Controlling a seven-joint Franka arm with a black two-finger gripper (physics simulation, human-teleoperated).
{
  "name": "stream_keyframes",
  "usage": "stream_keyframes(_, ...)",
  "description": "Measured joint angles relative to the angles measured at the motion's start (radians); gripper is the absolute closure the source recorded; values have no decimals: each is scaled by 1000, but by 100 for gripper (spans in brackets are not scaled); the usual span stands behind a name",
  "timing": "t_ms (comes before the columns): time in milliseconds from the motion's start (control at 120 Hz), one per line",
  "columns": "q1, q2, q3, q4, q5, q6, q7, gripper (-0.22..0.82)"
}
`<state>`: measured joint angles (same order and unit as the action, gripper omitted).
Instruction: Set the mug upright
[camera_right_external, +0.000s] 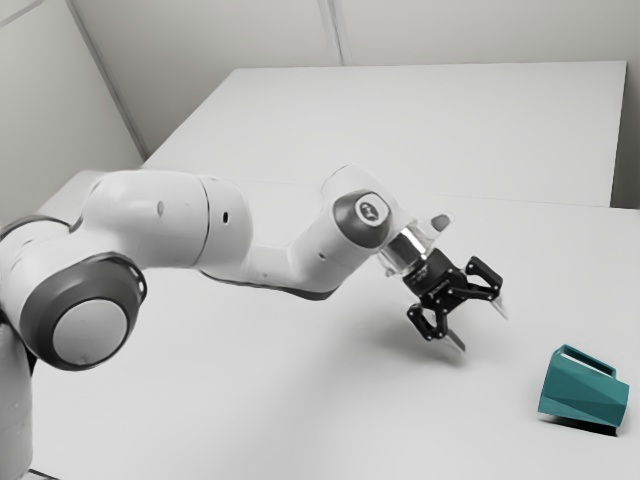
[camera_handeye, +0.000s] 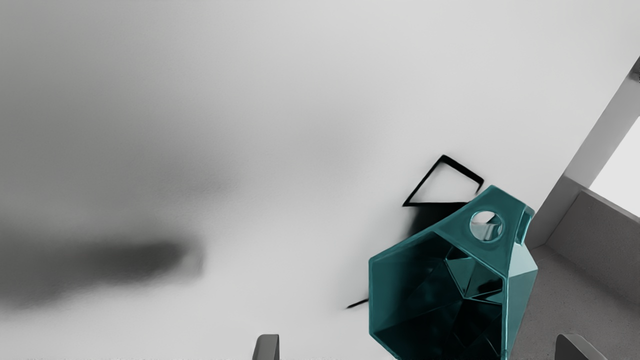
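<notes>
In the exterior view my gripper (camera_right_external: 482, 325) hangs over the table, its two fingers spread wide with nothing between them. The teal faceted mug (camera_right_external: 584, 392) lies on its side toward the exterior view's right, apart from the fingertips, with its handle on top. The wrist view looks into the hollow mouth of the mug (camera_handeye: 440, 295), and the handle with a round hole rises above it. Both fingertips of the gripper (camera_handeye: 417, 347) stand far apart there, and the mug appears beyond the space between them.
A white table (camera_right_external: 300, 400) carries the mug, whose dark shadow lies beside it. A second white surface (camera_right_external: 430, 120) stands behind. The wrist view shows the table's edge and a grey floor (camera_handeye: 565, 285) past the mug.
</notes>
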<state>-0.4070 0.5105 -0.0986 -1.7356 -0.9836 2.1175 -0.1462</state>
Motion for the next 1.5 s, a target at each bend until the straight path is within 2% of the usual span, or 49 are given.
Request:
stream_keyframes(192,-81,38,-4,35,-92,14,-5,0)
stream_keyframes(475,-87,144,-36,151,-212,37,-10,0)
stream_keyframes(833,-86,194,-92,168,-359,57,-11,0)
stream_keyframes(867,-86,195,-92,169,-363,57,-11,5)
stream_keyframes(1017,-84,193,-85,167,-372,59,-11,44)
stream_keyframes(1117,-84,189,-85,170,-372,59,-11,60)
stream_keyframes(1283,-82,185,-87,174,-372,60,-10,71)
stream_keyframes(1500,-82,183,-87,177,-364,61,-13,76)
